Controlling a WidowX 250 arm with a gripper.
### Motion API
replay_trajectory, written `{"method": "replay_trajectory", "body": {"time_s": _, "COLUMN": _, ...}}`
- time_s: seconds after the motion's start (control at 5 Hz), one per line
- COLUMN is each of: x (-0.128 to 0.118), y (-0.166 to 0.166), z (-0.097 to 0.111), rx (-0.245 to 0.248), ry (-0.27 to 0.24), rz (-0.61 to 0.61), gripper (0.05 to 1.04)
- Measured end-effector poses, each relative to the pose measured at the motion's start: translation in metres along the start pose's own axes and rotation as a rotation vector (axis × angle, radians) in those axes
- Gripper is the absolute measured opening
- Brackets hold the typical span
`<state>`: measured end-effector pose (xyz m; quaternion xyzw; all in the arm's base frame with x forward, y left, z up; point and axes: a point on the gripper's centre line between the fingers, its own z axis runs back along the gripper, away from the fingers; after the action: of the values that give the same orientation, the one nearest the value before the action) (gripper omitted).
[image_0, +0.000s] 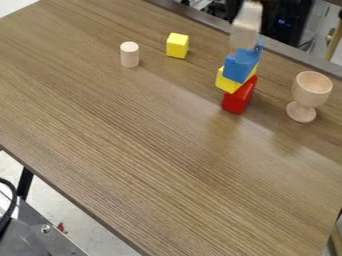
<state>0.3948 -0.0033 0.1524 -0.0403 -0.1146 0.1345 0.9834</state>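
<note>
Blue block (239, 67) high on a three-colour stack, angled toward the upper right

The blue block is in front of you in the upper right of the camera view, above a yellow block (229, 82) that rests on a red block (238, 100). The red one sits on the brown wood-grain surface (153, 145). A pale, blurred shape (246, 27) comes down from the top edge to the blue block; you cannot tell whether it is part of the arm or a separate piece. You also cannot tell whether the claw is open, closed or gripping anything.

As for progress, you have three coloured layers in place, apparently one upon another. Whether the blue block has been let go, and so whether its placing is finished, is unclear. Standing apart, to the left, are a second yellow cube (177, 46) and an upright pale cylinder (129, 54). A wooden goblet (310, 91) stands upright to the right of the stack, near it but not touching.

The blue block's long axis seems to run diagonally, from lower left to upper right. One end points toward the lower left, while the far end points up toward the surface's back edge, partly hidden by the pale shape.
</note>
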Motion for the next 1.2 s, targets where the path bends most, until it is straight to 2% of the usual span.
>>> {"method": "replay_trajectory", "body": {"time_s": 0.4, "x": 0.030, "y": 0.037, "z": -0.036, "rx": 0.049, "ry": 0.033, "rz": 0.082, "gripper": 0.576}}
{"method": "replay_trajectory", "body": {"time_s": 0.8, "x": 0.033, "y": 0.058, "z": -0.076, "rx": 0.119, "ry": 0.095, "rz": 0.089, "gripper": 0.576}}
{"method": "replay_trajectory", "body": {"time_s": 1.0, "x": 0.033, "y": 0.062, "z": -0.082, "rx": 0.138, "ry": 0.086, "rz": 0.080, "gripper": 0.577}}
{"method": "replay_trajectory", "body": {"time_s": 1.2, "x": 0.026, "y": 0.057, "z": -0.092, "rx": 0.089, "ry": 0.105, "rz": 0.058, "gripper": 0.576}}
